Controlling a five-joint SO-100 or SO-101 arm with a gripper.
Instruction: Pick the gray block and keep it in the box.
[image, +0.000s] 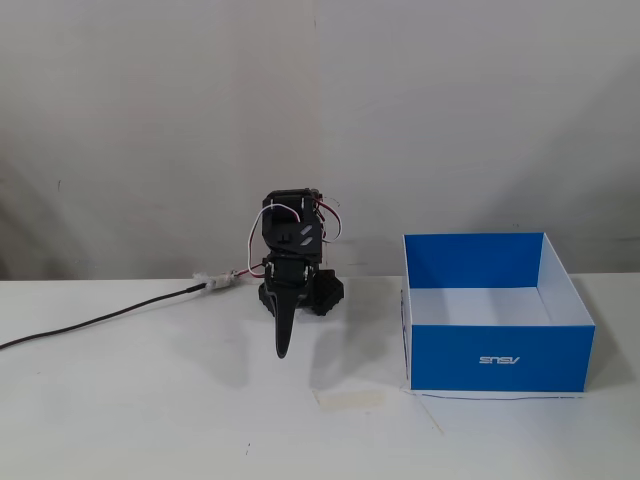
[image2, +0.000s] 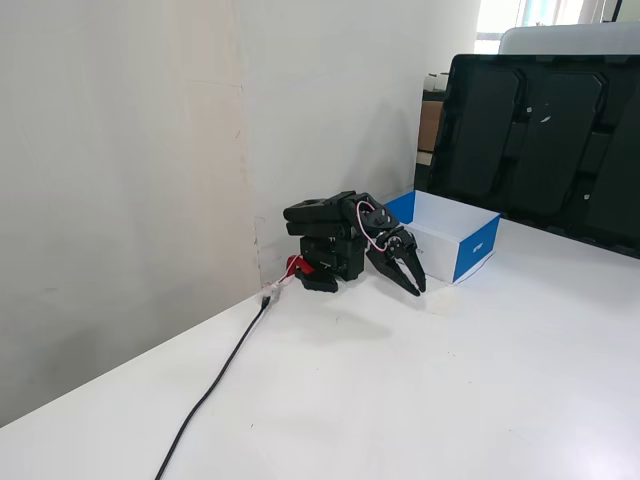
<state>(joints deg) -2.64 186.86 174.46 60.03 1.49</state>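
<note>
The blue box with white inside stands on the white table at the right of a fixed view; it also shows behind the arm in the other fixed view. The black arm is folded at the wall. My gripper points down at the table left of the box, with its jaws together and nothing in them; it also shows in the other fixed view. The gray block is not in view in either fixed view. The box's front wall hides the near part of its floor.
A black cable runs left from the arm's base across the table, also seen in the other fixed view. A piece of pale tape lies in front of the arm. A large black screen stands behind the box.
</note>
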